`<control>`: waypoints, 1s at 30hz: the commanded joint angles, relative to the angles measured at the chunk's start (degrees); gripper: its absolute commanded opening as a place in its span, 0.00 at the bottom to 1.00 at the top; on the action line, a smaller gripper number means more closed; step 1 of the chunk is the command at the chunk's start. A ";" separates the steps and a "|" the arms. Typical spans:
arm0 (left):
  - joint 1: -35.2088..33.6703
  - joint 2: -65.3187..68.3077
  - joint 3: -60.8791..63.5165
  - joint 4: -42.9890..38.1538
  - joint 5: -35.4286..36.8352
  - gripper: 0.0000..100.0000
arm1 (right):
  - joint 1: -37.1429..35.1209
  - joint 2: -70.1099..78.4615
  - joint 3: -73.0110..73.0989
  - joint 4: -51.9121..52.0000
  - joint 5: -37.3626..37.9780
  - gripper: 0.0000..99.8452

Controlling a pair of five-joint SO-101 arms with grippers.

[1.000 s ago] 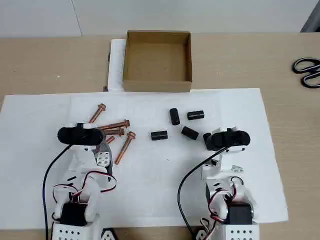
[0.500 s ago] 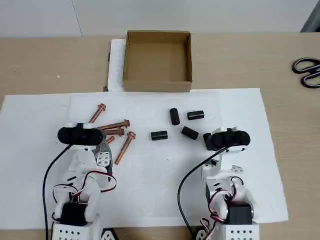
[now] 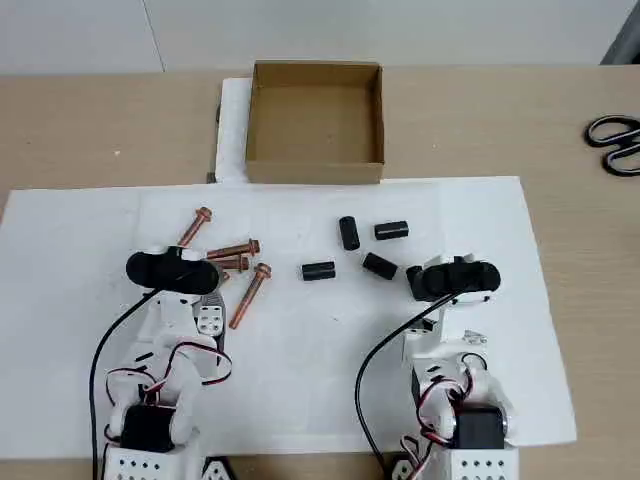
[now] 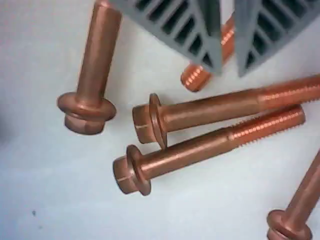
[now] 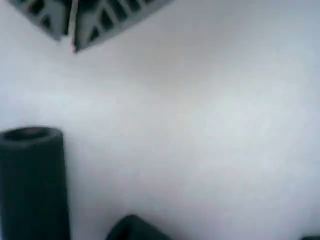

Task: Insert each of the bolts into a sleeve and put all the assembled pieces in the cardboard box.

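**STATION STATE: PARTS UNASSEMBLED ON THE SHEET**

1. Left arm: the left hand hangs low over the bolt cluster. It is slightly spread, with a narrow gap. The threaded end of a short bolt lies beneath it and shows through the gap. The hand pinches nothing.
2. Bolts: five copper-coloured bolts lie loose on the white paper sheet, just beyond the left arm. Two of them lie side by side, nearly parallel. None carries a sleeve.
3. Cardboard box: it stands open-topped on the desk at the far edge of the sheet, well apart from all parts.
4. Sleeves: five black sleeves lie scattered near the centre of the sheet, between the bolts and the right arm, apart from one another.
5. Right arm: the right hand is pressed together, with only a thin seam visible. It holds nothing and sits near a sleeve.
6. Scissors: they rest at the right edge of the desk.
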 commanded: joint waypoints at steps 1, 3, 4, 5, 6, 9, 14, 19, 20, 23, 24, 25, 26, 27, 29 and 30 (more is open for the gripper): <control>0.00 -0.18 -6.02 0.79 -0.35 0.01 | -0.31 -0.92 -0.35 -1.36 -0.70 0.00; 0.18 -0.09 -9.98 3.16 -0.18 0.01 | -0.31 -0.92 -0.35 -1.36 -0.70 0.00; 0.18 0.00 -11.56 4.13 -0.18 0.01 | -0.31 -0.92 -0.35 -1.36 -0.70 0.00; -0.09 0.00 -13.58 5.27 -0.26 0.01 | -0.31 -0.92 -0.35 -1.36 -0.70 0.00; -0.18 0.09 -15.96 6.86 -0.35 0.01 | -0.31 -0.92 -0.35 -1.36 -0.70 0.00; 0.18 1.14 -23.87 12.04 -1.49 0.02 | -0.31 -0.92 -0.35 -1.36 -0.70 0.00; -0.26 14.15 -36.18 17.41 -3.60 0.04 | -0.31 -0.92 -0.35 -1.36 -0.70 0.00; -0.35 29.71 -52.79 18.37 -3.69 0.04 | -0.31 -0.92 -0.35 -1.36 -0.70 0.00; -0.35 32.70 -56.40 19.43 -3.60 0.04 | -0.31 -0.92 -0.35 -1.36 -0.70 0.00; -0.35 40.88 -65.89 24.97 -3.52 0.04 | -0.40 -0.92 -0.35 -1.36 -0.70 0.00; -0.35 43.16 -68.62 26.73 -2.81 0.04 | -0.40 -0.92 -0.35 -1.36 -0.70 0.00; -0.35 45.36 -71.25 28.22 -1.93 0.04 | -0.40 -0.92 -0.35 -1.36 -0.70 0.00; -0.35 47.38 -73.71 29.63 -0.97 0.04 | -0.40 -0.92 -0.35 -1.36 -0.70 0.00; -0.35 49.23 -76.00 30.68 0.00 0.04 | -0.40 -0.92 -0.35 -1.36 -0.70 0.00; -0.35 52.57 -80.04 32.26 1.85 0.04 | -0.40 -0.92 -0.35 -1.36 -0.70 0.00; -0.35 54.07 -81.89 32.79 2.81 0.04 | -0.40 -0.92 -0.35 -1.36 -0.70 0.00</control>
